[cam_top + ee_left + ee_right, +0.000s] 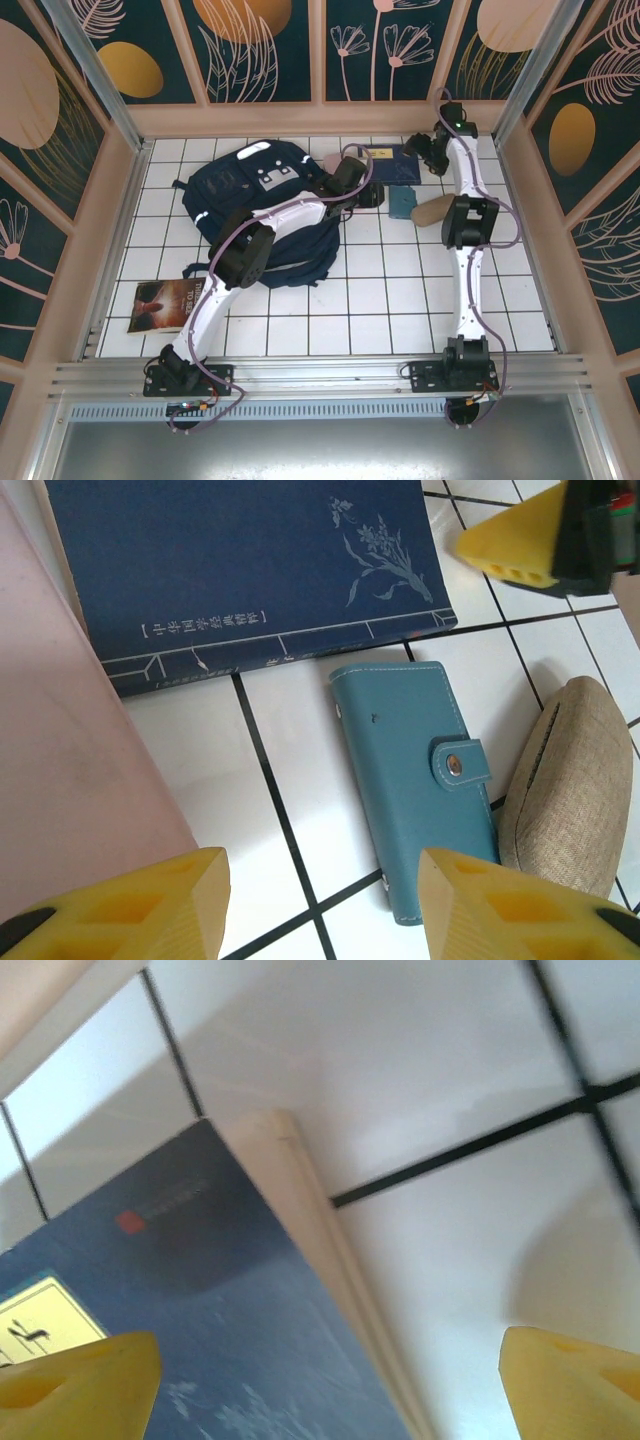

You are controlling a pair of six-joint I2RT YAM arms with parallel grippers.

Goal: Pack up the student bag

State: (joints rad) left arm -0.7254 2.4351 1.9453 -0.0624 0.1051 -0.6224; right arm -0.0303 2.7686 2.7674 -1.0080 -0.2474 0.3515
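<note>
Showing the student bag (235,185) lying flat on the white tiled surface (400,300), back left of centre, with the left arm stretched across its right side. Places the left gripper (322,895) just past the bag, released, yellow fingers (150,910) spread with nothing between them. Looks down from there on a teal wallet (410,780) with a snap tab, lying just beside a navy book (240,560) and close against a beige pouch (565,780); cannot tell whether wallet and pouch touch. Finds a pale pink object (60,780) at the left edge of the same view, next to the book. Holds the right gripper (325,1370) low over an edge of the navy book, likewise released, grasping nothing. Has a second book (172,305) near the front left edge, well apart from the others and just in front of the bag's straps.
</note>
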